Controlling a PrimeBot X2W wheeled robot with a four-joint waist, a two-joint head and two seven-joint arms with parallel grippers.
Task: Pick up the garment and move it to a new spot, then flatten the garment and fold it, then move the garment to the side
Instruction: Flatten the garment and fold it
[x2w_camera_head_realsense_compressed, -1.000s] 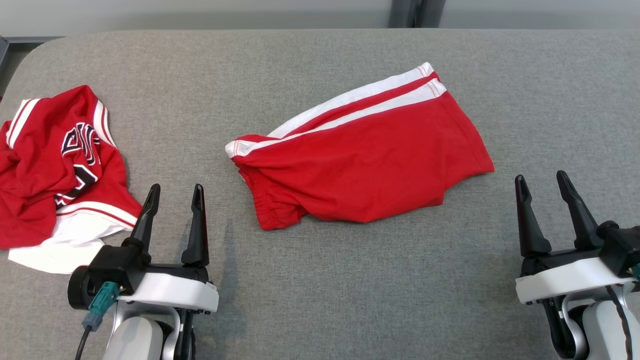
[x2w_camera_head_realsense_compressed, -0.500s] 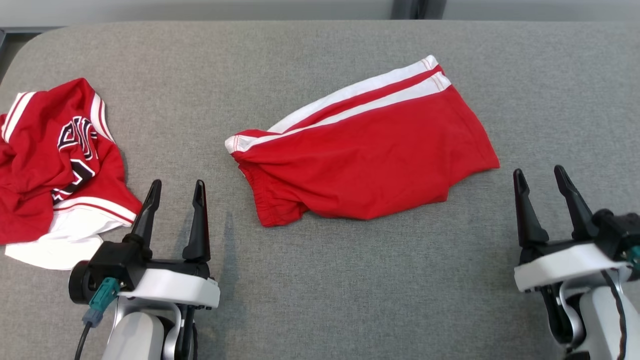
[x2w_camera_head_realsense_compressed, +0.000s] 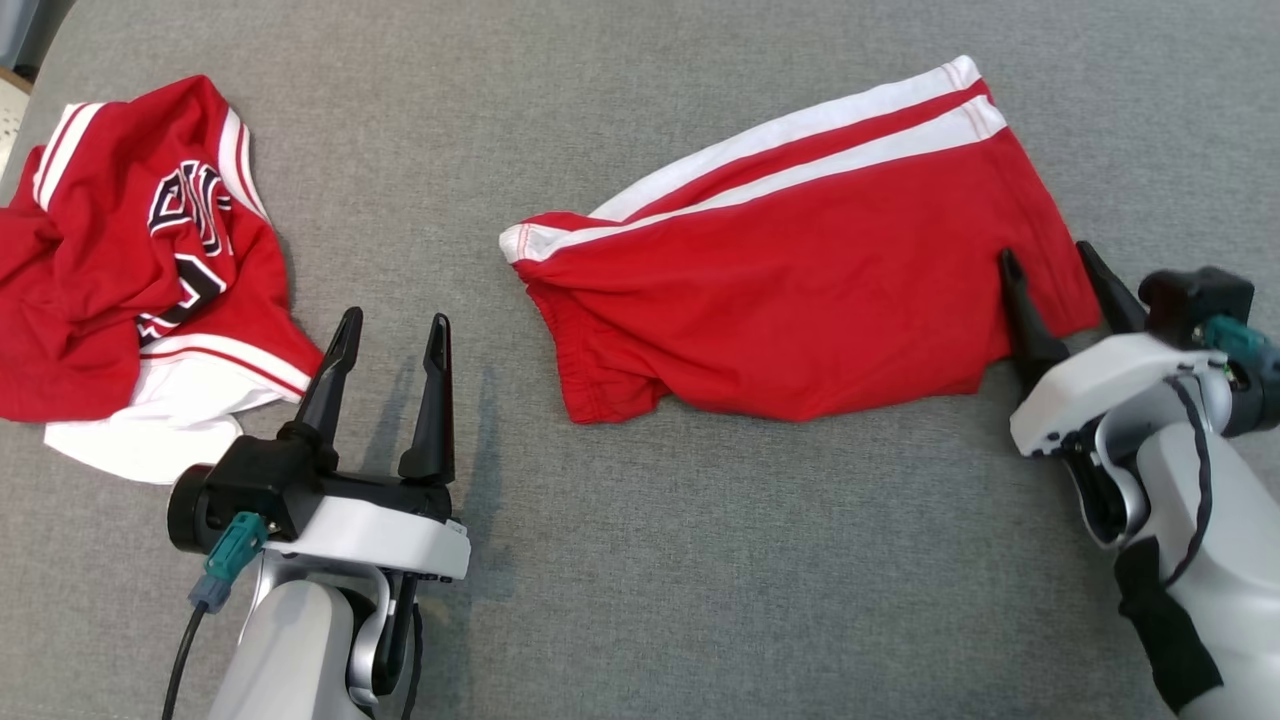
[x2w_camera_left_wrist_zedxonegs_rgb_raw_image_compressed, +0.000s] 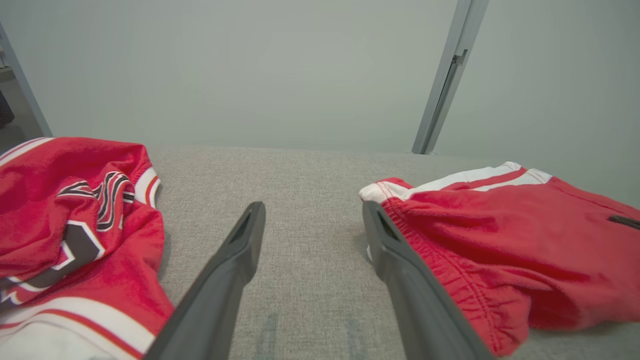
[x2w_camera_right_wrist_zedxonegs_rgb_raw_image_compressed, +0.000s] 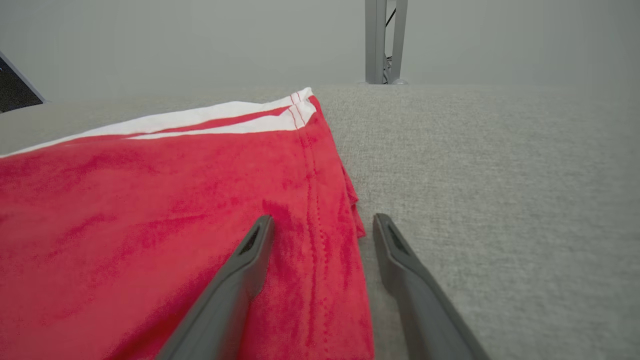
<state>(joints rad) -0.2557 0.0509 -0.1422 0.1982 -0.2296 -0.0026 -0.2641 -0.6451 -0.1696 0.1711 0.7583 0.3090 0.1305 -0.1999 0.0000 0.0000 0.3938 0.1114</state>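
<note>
Right gripper (x2w_camera_head_realsense_compressed: 1045, 252) has advanced to straddle the hem of the red shorts (x2w_camera_head_realsense_compressed: 800, 300), fingers spread, nothing held (left gripper (x2w_camera_head_realsense_compressed: 394, 318) likewise spread). Risk: pinching one layer only, so fabric slips.

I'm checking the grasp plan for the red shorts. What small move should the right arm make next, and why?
Probably ease the right arm's jaws down and close them on the shorts' hem. They stand open and straddle that edge, one finger over red cloth and the other over the grey surface, so the pinch looks lined up. Nothing is held yet.
</note>
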